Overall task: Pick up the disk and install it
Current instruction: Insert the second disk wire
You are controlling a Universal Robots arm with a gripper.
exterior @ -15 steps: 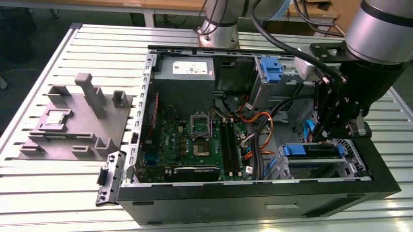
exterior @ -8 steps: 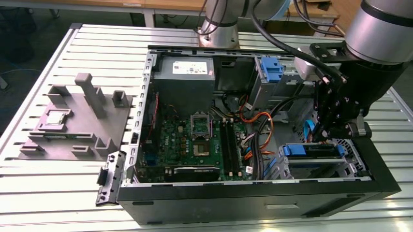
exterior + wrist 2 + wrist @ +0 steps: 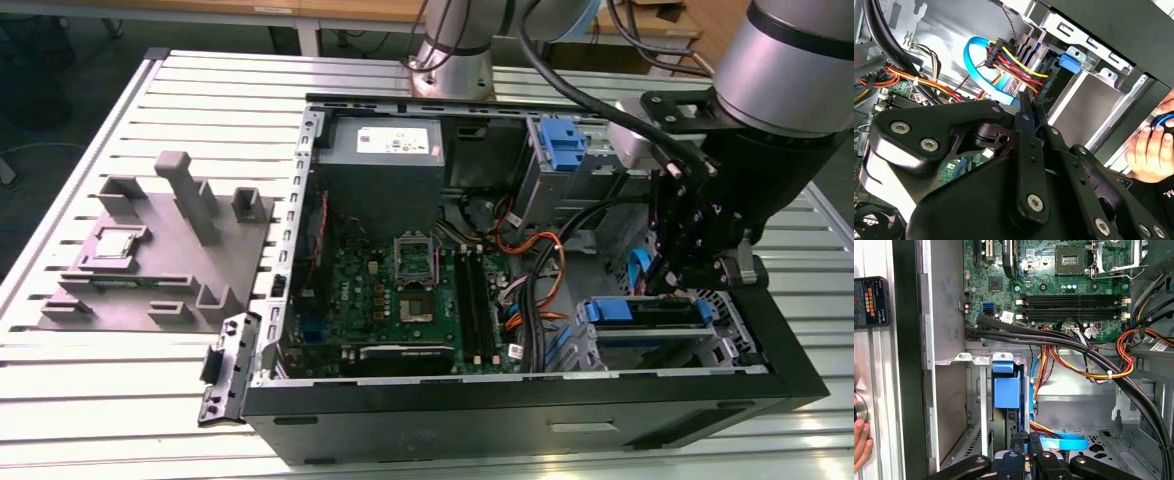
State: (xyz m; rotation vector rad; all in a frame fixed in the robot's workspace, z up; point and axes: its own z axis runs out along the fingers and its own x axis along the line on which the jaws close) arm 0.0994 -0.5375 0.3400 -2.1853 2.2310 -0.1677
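Black tool [image 3: 705,280] sits low in the open black computer case [image 3: 534,400], directly above the silver-grey disk with bright blue plastic rails [image 3: 650,318] seated in the bay by the case wall; its fingers are nearly closed.

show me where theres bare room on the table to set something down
Bare slatted table lies behind the grey fixture and in front of it along the near edge. Inside the computer case it is crowded: cables, motherboard, and the gripper over the disk.
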